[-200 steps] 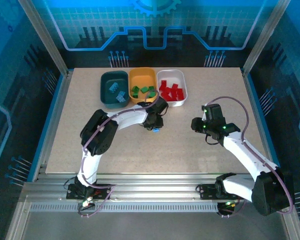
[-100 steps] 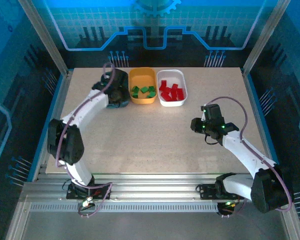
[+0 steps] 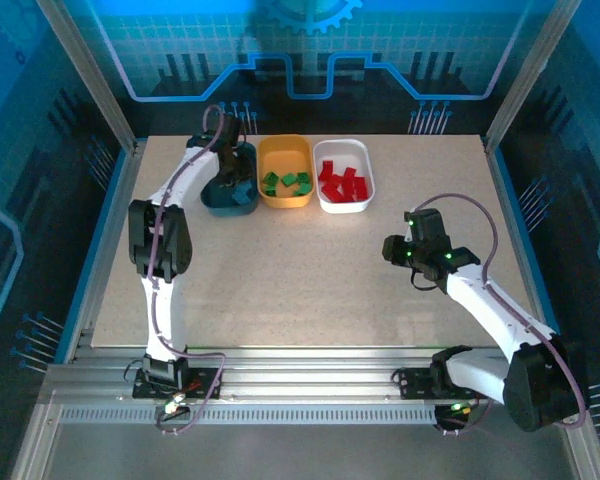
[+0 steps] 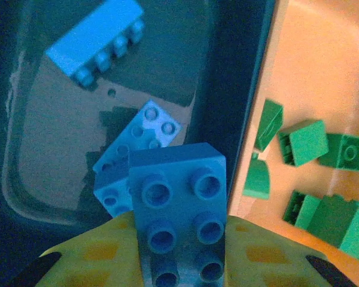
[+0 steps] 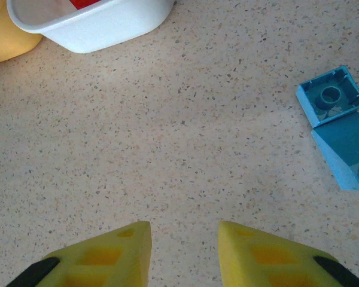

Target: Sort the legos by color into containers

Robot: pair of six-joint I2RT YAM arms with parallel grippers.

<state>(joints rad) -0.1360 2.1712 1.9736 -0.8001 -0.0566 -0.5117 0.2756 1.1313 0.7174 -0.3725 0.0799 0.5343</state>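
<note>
Holding blue brick (image 4: 176, 197) over teal tub (image 4: 48, 155), left jaws clamped | right jaws parted, empty

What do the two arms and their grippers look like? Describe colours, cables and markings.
Both the left arm and right arm have white links with black joint housings, and a purplish cable loops along each. Small green lights glow near the right arm's wrist. The left gripper and right gripper have yellow wedge-shaped fingers with recessed panels and black edges.
</note>
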